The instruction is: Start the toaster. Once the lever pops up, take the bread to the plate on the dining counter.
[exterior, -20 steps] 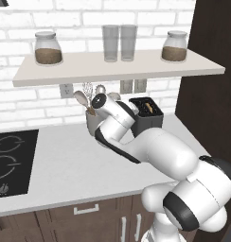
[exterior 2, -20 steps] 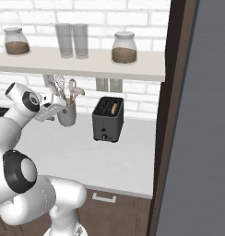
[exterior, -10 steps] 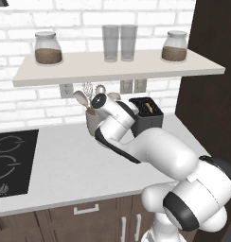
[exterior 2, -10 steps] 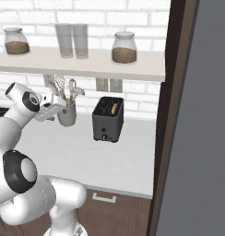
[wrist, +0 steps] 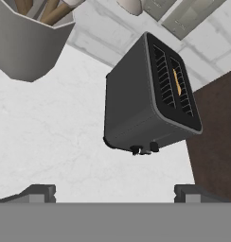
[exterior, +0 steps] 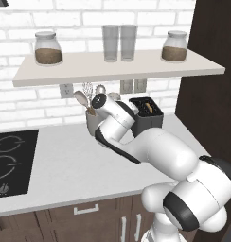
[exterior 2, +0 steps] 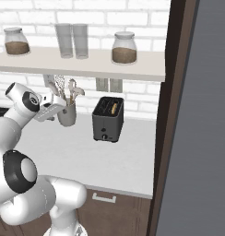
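So over on the far left of the left base view there's a black hob [exterior: 8,160] set into the pale worktop [exterior: 65,165]. Moving right, a grey utensil holder [exterior: 91,124] stuffed with wooden spoons sits back near the brick wall, and the robot's wrist is parked right in front of it.

In the right base view you can see the gripper [exterior 2: 53,107] up in the air just beside that utensil holder [exterior 2: 67,114], well clear of the worktop surface. Its jaws are spread wide apart with nothing between them; in the hand view the two fingertips [wrist: 39,193] sit at opposite bottom corners with just bare counter between.

Next to the right is the toaster [exterior 2: 108,120], a small black box sitting on the worktop close to the wall, under the shelf [exterior 2: 86,64]. It's off to the gripper's right, apart from it, not touching. In the hand view the toaster [wrist: 148,99] is ahead of the fingers and a bit toward the right one, narrow face turned toward the camera. The bread [wrist: 177,81] is down in one slot, only a thin golden edge showing. The lever [wrist: 136,150] looks like a small dark tab low on that narrow face, though it's tiny.

Up on the shelf: a jar, two glasses, another jar [exterior 2: 124,48]. Far right is a dark tall panel [exterior 2: 174,115].
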### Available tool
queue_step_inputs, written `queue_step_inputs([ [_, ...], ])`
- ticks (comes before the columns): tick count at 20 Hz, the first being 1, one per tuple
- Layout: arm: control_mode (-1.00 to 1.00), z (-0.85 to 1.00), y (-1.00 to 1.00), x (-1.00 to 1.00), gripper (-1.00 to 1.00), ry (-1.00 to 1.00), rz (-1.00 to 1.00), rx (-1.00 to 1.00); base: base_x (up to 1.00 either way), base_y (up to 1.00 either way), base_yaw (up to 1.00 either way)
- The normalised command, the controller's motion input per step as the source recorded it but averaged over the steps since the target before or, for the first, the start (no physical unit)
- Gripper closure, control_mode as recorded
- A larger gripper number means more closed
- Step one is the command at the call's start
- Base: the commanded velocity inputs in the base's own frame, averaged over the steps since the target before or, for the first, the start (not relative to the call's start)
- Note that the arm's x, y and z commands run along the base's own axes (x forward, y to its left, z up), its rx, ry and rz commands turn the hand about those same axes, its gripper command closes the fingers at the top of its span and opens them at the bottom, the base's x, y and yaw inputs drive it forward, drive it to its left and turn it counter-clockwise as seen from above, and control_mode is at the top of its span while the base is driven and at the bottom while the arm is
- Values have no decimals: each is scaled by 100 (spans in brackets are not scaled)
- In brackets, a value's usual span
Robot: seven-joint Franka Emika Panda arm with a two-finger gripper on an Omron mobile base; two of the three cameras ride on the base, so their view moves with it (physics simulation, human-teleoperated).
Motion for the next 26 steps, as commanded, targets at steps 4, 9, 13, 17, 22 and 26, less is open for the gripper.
queue_step_inputs([
  [4,-100,0,0,0,-100,0,0,0,0,0,0],
  [9,-100,0,0,0,-100,0,0,0,0,0,0],
  [13,-100,0,0,0,-100,0,0,0,0,0,0],
  [17,-100,0,0,0,-100,0,0,0,0,0,0],
  [22,-100,0,0,0,-100,0,0,0,0,0,0],
  [26,-100,0,0,0,-100,0,0,0,0,0,0],
])
